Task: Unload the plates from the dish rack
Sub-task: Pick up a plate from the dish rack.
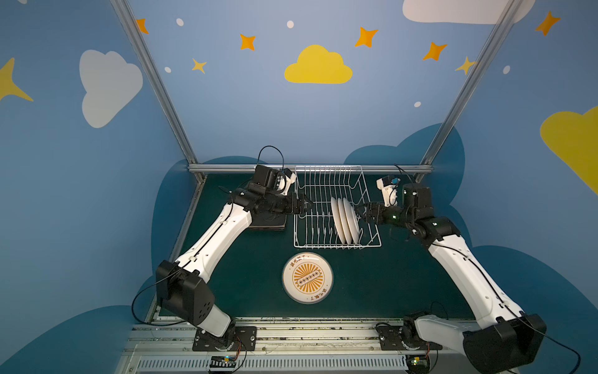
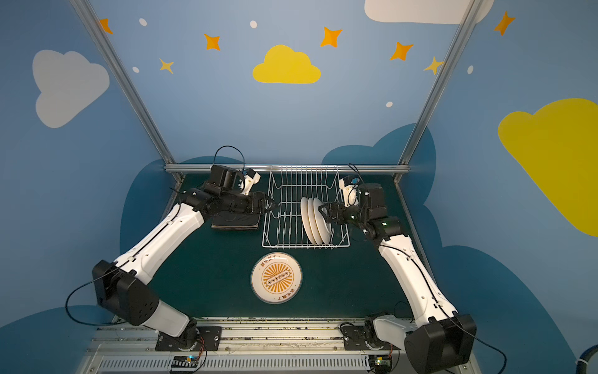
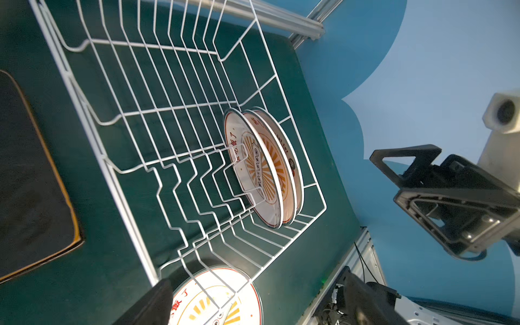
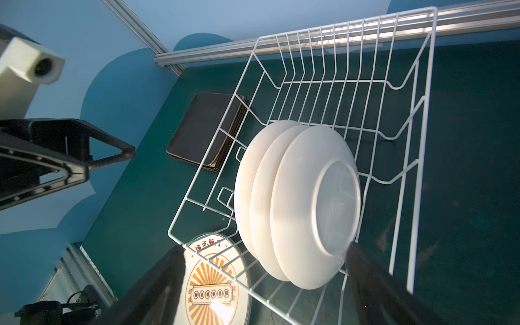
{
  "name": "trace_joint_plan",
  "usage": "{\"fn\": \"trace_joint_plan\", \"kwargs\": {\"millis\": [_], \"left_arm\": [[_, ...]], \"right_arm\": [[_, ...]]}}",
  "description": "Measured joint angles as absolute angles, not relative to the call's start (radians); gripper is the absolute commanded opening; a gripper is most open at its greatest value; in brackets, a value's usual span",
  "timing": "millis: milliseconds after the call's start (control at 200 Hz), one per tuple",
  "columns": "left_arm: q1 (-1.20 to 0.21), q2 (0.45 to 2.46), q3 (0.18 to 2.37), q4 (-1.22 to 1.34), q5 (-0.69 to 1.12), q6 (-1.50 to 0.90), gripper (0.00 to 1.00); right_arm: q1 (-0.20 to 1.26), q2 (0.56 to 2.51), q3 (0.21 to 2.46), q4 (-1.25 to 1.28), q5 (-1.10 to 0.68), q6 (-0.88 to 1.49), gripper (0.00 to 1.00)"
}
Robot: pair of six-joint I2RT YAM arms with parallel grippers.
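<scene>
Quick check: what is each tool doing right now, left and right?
Left tool: open, holding nothing.
Right tool: open, holding nothing.

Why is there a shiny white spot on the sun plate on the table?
Right wrist view: lamp glare on the flat plate, and the near fingers are blurred. Both top views: the flat plate looks evenly lit, no spot.

Arms (image 1: 213,233) white-shelled, black joints (image 1: 184,294); left gripper (image 1: 307,204), right gripper (image 1: 359,213) black; thin black cables (image 1: 271,149)

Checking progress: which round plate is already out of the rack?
The plate lying flat, print up, on the table before the rack; the other three stand on edge inside it.
</scene>
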State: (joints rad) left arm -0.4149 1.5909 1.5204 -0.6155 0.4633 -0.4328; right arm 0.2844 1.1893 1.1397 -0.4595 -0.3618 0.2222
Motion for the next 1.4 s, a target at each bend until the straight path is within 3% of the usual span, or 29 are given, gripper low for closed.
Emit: {"fn": "trace_joint_plan", "kwargs": {"millis": [736, 1402], "left_arm": [[-0.546, 2.006, 1.803, -0.553, 0.493, -0.61, 0.52], [-0.58, 2.067, 1.849, -0.559, 0.388, -0.673, 0.36]], "right_arm": [[0.282, 1.101, 1.073, -0.437, -0.319, 0.197, 0.89], [0.275, 1.086, 1.071, -0.437, -0.288, 0.178, 0.89]]}}
